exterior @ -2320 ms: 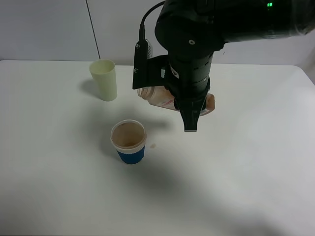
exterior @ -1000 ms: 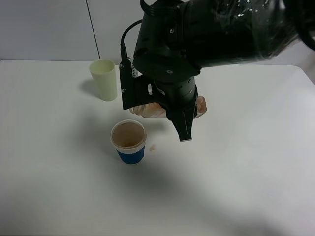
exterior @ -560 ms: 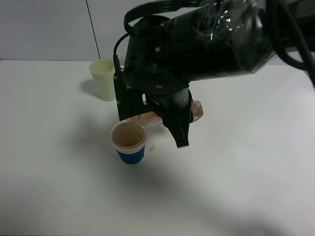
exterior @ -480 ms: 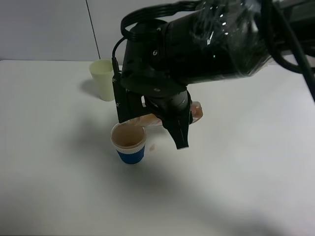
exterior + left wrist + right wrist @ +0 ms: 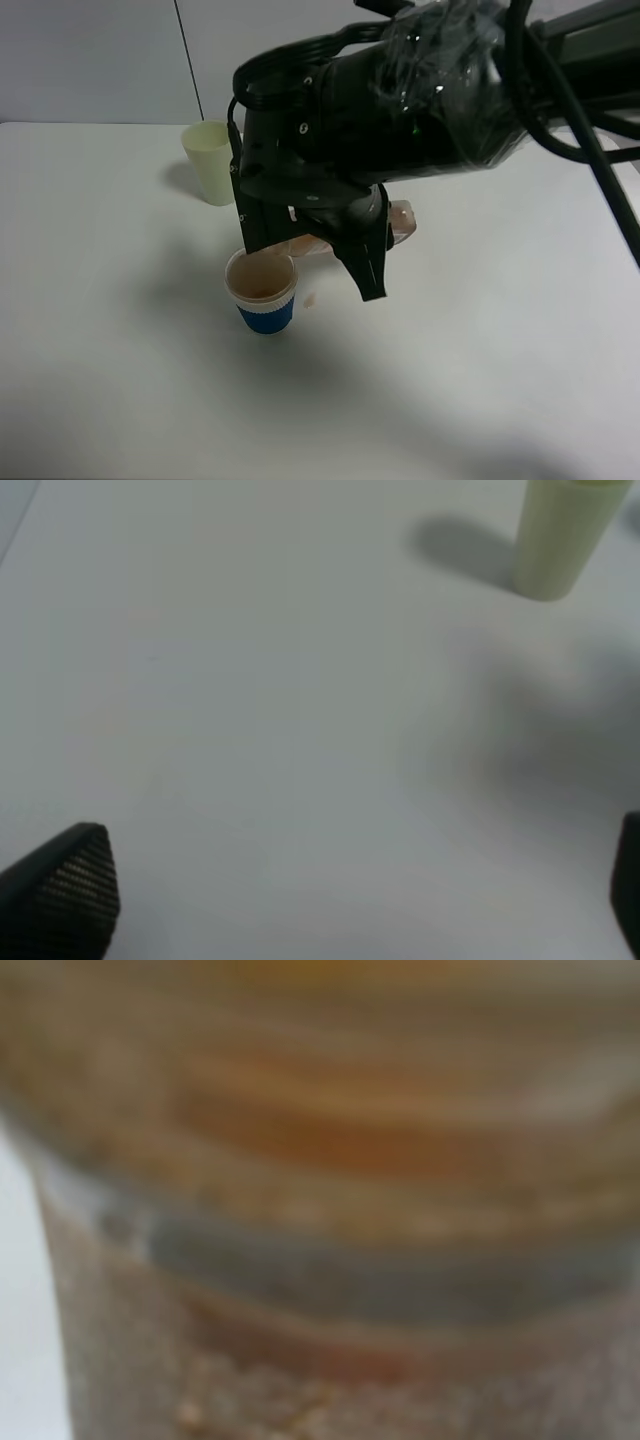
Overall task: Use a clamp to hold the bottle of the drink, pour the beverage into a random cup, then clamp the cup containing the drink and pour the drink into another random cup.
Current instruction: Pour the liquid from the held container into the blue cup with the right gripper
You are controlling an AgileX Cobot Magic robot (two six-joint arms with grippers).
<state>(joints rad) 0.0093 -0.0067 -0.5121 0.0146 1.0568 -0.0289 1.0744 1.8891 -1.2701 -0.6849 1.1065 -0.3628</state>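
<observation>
At centre frame your right claw (image 5: 345,250) is pinching the small clear plastic bottle (image 5: 402,222), tipped over the blue-banded white cup (image 5: 266,315); its mouth is sitting near the rim, so brown tea (image 5: 263,290) risks spilling outside.

Bright and even in the high view, lit from above, with no hard edges. Wide soft grey shadow of the arm (image 5: 400,110) on the white desk (image 5: 110,400), and a smaller one just left of the tall cup (image 5: 212,160). White glare spots on the shiny wrap (image 5: 450,60) around the arm. Soft and low in contrast in the left wrist view, slightly blurred everywhere. Fully out of focus in the right wrist view: bottle (image 5: 320,1160) much too near, only brown and orange bands.
</observation>
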